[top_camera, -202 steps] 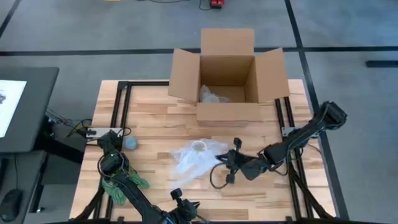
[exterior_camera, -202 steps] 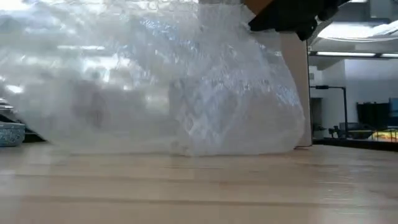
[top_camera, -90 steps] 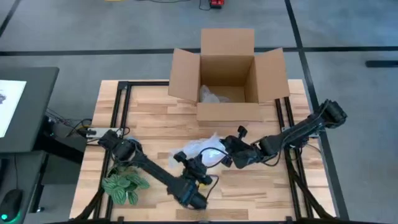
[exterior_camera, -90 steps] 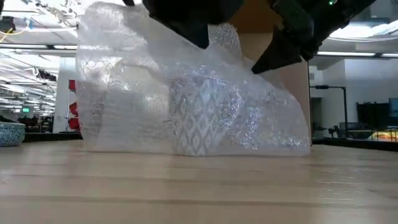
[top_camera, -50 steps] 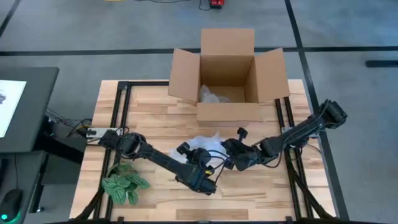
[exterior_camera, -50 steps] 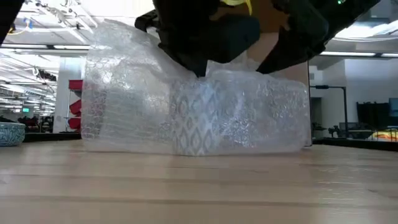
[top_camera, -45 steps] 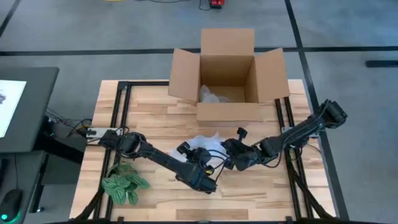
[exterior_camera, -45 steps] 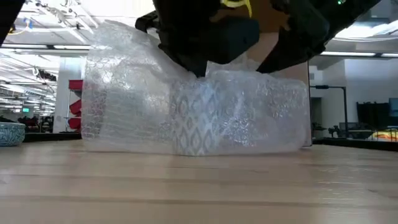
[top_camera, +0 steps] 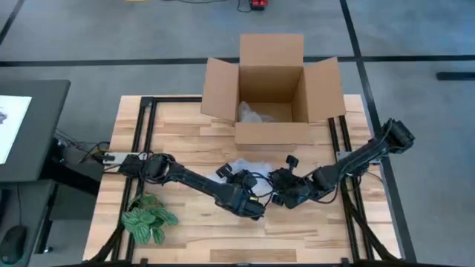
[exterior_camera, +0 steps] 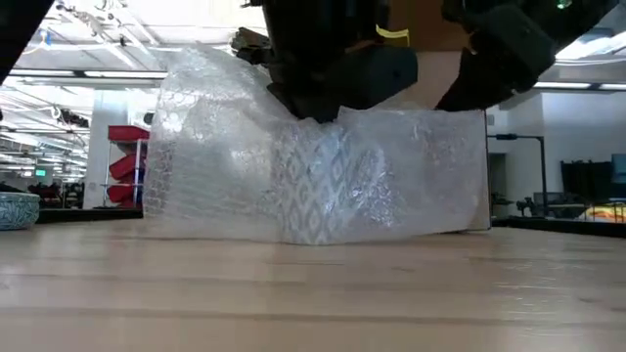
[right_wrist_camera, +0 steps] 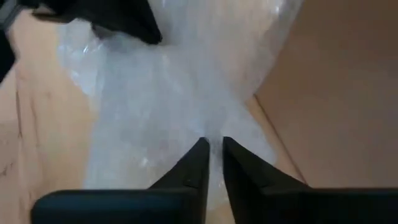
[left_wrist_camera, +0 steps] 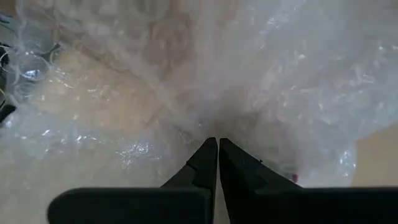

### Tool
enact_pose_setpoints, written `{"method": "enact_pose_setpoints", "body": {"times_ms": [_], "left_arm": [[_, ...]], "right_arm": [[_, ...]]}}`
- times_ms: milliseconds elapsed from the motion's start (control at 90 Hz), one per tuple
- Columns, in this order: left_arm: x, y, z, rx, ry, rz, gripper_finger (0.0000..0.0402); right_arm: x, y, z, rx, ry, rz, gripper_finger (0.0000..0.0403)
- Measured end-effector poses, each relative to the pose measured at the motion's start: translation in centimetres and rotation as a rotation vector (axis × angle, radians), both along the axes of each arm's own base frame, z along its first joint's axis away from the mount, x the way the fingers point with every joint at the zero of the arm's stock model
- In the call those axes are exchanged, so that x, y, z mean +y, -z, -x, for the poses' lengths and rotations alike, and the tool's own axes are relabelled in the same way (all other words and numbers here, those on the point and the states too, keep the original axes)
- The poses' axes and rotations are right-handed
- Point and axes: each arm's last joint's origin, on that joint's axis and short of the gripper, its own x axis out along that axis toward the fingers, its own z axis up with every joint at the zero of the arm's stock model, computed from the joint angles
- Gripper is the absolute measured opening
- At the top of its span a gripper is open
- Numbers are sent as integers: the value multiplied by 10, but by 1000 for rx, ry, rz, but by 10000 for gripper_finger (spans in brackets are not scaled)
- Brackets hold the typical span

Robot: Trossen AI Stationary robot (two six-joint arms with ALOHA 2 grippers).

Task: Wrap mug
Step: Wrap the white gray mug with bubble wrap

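Clear bubble wrap is draped over the mug, which stands upright mid-table, just in front of the open cardboard box; its diamond pattern shows thru the plastic in the low view. Left gripper is over the wrap's near side, fingers pressed together w/ a fold of film pinched betw. the tips per left wrist view. Right gripper is at the wrap's right edge, tips nearly closed on a gathered bit of sheet. Judgement: step in hand is folding the loose sides over the mug, wrap approx. half done, since the sheet flares out wide on both sides at table level. To do it well: keep both pinches firm, pull sheet snug across the top w/o tipping the mug, cross one flap over the other, keep tension even so film doesn't slip out. Risk: dragging the mug sideways. Green plant lies well apart, near left corner.
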Motion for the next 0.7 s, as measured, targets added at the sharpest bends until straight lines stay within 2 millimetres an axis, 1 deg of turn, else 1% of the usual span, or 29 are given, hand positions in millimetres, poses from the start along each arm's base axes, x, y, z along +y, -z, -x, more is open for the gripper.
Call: {"method": "enact_pose_setpoints", "body": {"times_ms": [144,278,378,456,567,700], "left_arm": [[1,0,0,5,0,10,0],[0,-3,-1,-10,1,31,0],[0,-11,0,-33,16,56,0],[1,-24,2,-62,32,71,0],[8,-39,4,-85,40,87,0],[25,-41,-1,-63,42,96,0]], "right_arm": [[2,-14,20,4,-3,7,80],[9,-32,41,-32,-60,-25,90],[16,-43,54,-71,-117,-53,92],[22,-49,63,-90,-161,-68,92],[32,-52,72,-106,-216,-84,92],[42,-53,80,-115,-267,-101,92]]}}
